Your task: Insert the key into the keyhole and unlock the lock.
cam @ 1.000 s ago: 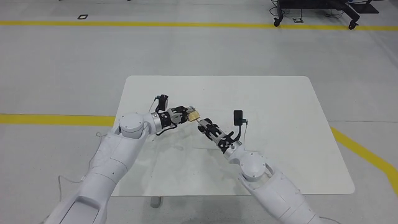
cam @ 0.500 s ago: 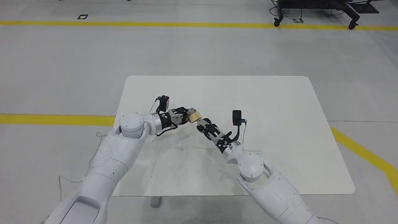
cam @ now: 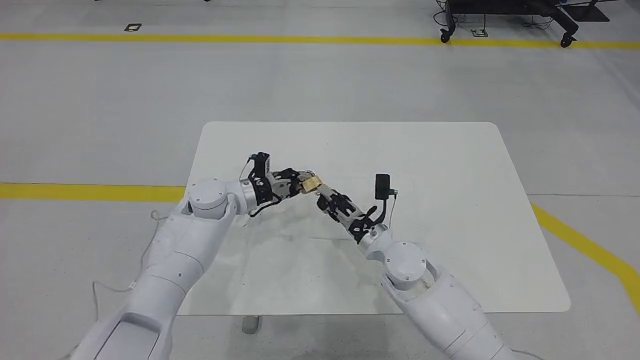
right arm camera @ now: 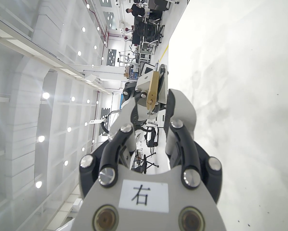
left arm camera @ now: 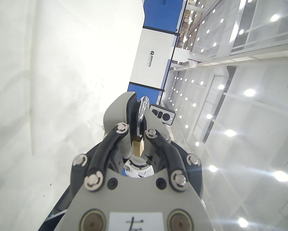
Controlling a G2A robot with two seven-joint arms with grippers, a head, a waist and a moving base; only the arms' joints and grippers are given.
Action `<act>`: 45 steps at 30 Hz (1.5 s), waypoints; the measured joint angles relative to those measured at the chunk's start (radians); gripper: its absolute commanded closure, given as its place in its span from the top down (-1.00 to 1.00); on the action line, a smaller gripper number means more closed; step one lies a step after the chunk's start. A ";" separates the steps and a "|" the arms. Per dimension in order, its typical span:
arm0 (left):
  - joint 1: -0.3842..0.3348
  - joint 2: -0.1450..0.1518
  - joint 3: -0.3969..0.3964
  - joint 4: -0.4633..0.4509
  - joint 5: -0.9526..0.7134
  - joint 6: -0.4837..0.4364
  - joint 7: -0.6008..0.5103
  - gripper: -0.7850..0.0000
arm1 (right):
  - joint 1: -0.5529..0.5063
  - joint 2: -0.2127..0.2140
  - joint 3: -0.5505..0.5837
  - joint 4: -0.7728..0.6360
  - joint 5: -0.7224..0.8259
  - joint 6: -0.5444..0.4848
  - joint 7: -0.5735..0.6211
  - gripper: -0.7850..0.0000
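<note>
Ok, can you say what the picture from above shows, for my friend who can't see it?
A white robot's left claw grips a small brass lock over a white table, and its right claw sits right beside the lock. Around the table is grey floor with yellow lines.

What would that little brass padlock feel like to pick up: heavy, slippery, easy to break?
The padlock looks like solid brass, so it is probably heavy for its size and quite stiff. Its faces look smooth, so it might swivel or slip in the left gripper shut on it. It seems sturdy, unlikely to break.
</note>
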 measured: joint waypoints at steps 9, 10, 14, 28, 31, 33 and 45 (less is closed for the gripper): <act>0.022 0.004 -0.034 -0.034 -0.037 -0.094 -0.003 -1.00 | -0.014 -0.001 0.007 -0.020 0.025 -0.024 0.025 1.00; 0.029 0.005 -0.038 -0.044 -0.044 -0.118 -0.008 -1.00 | -0.025 -0.001 0.014 -0.034 0.063 -0.050 0.060 0.71; 0.054 0.009 -0.058 -0.078 -0.067 -0.202 -0.034 -1.00 | -0.051 0.006 0.057 -0.035 0.283 -0.122 0.257 0.05; 0.078 0.016 -0.073 -0.113 -0.069 -0.241 -0.080 -1.00 | -0.012 -0.011 0.053 0.058 0.487 -0.139 0.393 -0.76; 0.080 0.016 -0.072 -0.116 -0.064 -0.243 -0.085 -1.00 | -0.006 -0.014 0.053 0.065 0.494 -0.142 0.387 -0.73; 0.080 0.016 -0.070 -0.117 -0.061 -0.242 -0.087 -1.00 | -0.004 -0.016 0.053 0.067 0.497 -0.143 0.384 -0.70; 0.085 0.018 -0.064 -0.132 -0.042 -0.270 -0.100 -1.00 | -0.010 -0.025 0.069 0.075 0.620 -0.102 0.429 -1.00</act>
